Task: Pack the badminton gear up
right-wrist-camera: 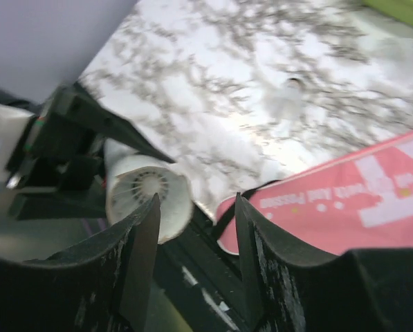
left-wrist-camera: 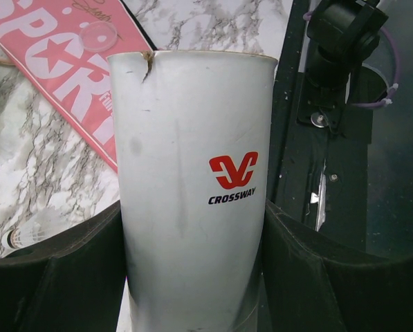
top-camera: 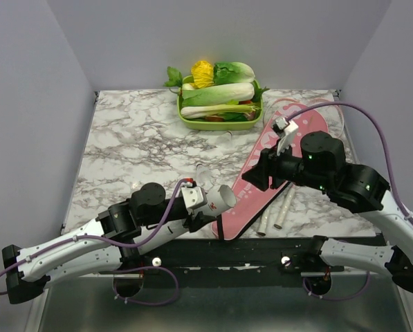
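Gripping a long white tube, the left gripper sat just beside the large pink racket-shaped cover bag. Over that bag the right gripper hung with jaws parted, empty.

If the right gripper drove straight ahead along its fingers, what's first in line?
Likely bare marble table, in the gap between the open end of the white tube and the pink bag. Depth unclear.

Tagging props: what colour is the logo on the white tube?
Red emblem, dark CROSSWAY lettering beneath, on the tube; clearest in the left wrist view.
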### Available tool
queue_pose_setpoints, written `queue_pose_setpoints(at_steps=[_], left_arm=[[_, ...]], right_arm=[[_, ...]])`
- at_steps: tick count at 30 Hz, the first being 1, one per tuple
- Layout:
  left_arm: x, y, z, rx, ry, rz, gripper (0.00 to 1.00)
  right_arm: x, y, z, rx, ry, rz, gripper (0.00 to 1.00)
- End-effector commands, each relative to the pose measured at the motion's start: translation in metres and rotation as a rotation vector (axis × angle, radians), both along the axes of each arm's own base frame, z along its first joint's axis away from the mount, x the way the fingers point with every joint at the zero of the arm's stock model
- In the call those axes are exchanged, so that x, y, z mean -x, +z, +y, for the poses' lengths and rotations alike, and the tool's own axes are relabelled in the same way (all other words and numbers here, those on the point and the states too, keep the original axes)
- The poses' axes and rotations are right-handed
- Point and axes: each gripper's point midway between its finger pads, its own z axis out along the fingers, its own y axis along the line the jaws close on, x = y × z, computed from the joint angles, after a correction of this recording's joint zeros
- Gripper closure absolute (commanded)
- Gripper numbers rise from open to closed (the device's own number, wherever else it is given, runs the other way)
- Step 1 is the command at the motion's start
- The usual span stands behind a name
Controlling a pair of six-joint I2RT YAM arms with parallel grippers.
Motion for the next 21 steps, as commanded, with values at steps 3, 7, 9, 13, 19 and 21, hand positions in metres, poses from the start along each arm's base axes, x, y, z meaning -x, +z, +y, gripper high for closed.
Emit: queue_pose_setpoints(at_steps=[3, 7, 9, 13, 19, 21], left_arm=[[-0.005, -0.003, 0.003, 0.002, 0.054, 0.042, 1.00], [-0.007, -0.001, 0.006, 0.013, 0.071, 0.036, 1.00], [-0.008, 0.001, 0.008, 0.022, 0.083, 0.029, 1.00], [-0.013, 0.004, 0.013, 0.026, 0.120, 0.018, 1.00], [-0.015, 0.014, 0.020, 0.062, 0.147, -0.004, 1.00], [-0.016, 0.016, 0.022, 0.066, 0.152, -0.010, 1.00]], right_arm=[[-0.055, -0.051, -0.057, 0.322, -0.392, -0.046, 0.43], [-0.086, -0.079, -0.054, 0.477, -0.473, -0.081, 0.42], [-0.106, -0.091, -0.046, 0.532, -0.487, -0.128, 0.41], [-0.143, -0.121, -0.033, 0.564, -0.496, -0.115, 0.39], [-0.201, -0.172, -0.010, 0.603, -0.482, -0.088, 0.39], [-0.216, -0.182, -0.007, 0.646, -0.480, -0.110, 0.39]])
